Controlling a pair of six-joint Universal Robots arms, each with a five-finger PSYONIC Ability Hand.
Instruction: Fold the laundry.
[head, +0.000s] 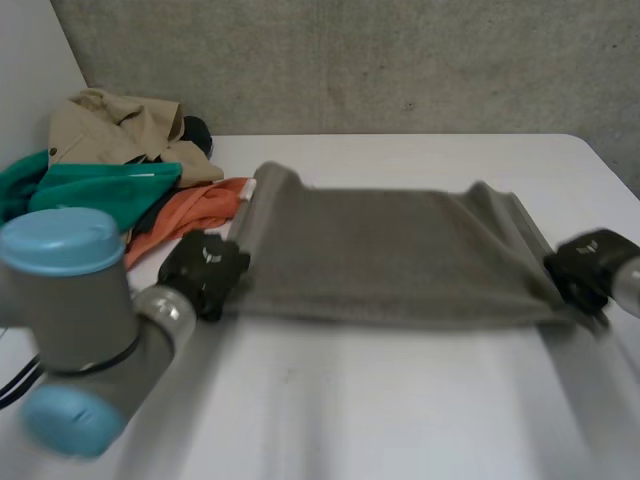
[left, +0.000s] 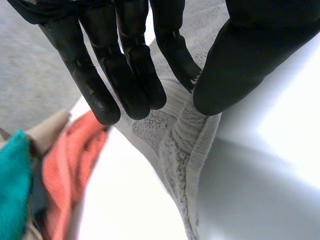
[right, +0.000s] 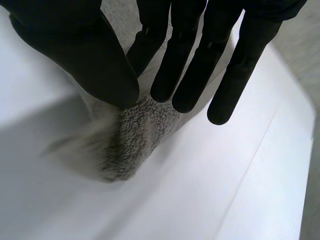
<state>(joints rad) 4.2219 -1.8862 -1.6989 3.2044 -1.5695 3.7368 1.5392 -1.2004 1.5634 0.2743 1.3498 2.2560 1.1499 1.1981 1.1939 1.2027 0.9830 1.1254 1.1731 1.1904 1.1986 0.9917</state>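
The towel (head: 390, 255) stretches from left to right across the middle of the table (head: 400, 400), between the two hands. The left hand (head: 205, 270) pinches its near left corner and the right hand (head: 590, 265) pinches its near right corner. A pile of clothes (head: 110, 160) lies at the table's far left corner, behind the left hand and just beside the towel's left end, and the wall (head: 400, 60) stands behind the table's far edge.

Grey terry towel (head: 390, 255) taut across the table (head: 400, 400)
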